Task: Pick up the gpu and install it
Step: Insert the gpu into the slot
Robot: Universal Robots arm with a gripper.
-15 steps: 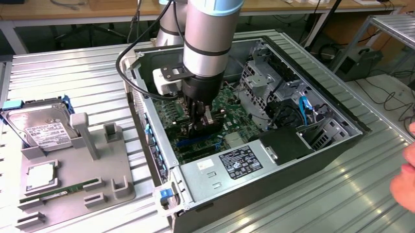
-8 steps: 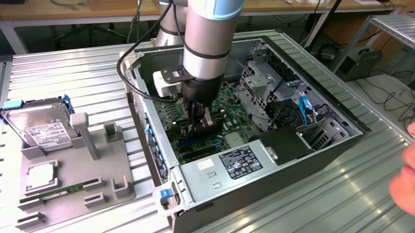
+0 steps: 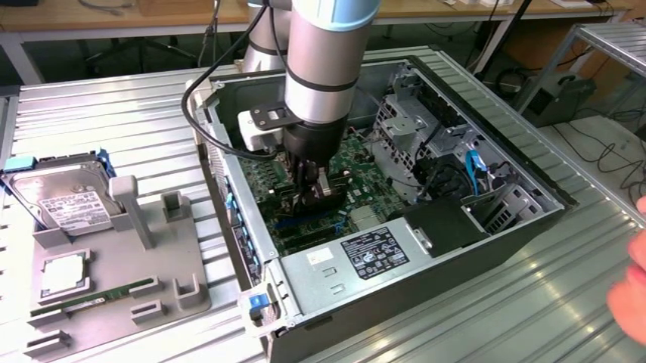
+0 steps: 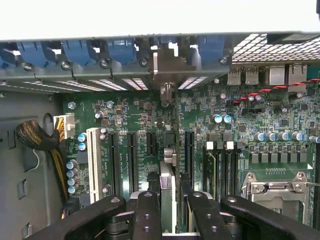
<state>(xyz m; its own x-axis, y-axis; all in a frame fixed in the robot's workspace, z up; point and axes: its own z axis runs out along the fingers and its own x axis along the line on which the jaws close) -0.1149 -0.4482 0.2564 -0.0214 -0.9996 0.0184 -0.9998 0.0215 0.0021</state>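
My black two-finger gripper [image 4: 169, 207] is clamped on the thin dark gpu card [image 4: 169, 165], edge-on at frame centre over the green motherboard [image 4: 135, 125]. Light, stiff, fragile: hold the bare top edge, not components.

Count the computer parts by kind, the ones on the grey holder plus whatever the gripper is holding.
hard drive: 1
square silver chip: 1
RAM stick: 1
gpu, held in the gripper: 1
Total: 4

Gpu [image 4: 169, 165] edge-on over motherboard [image 4: 280, 125] inside case [image 3: 525, 198]
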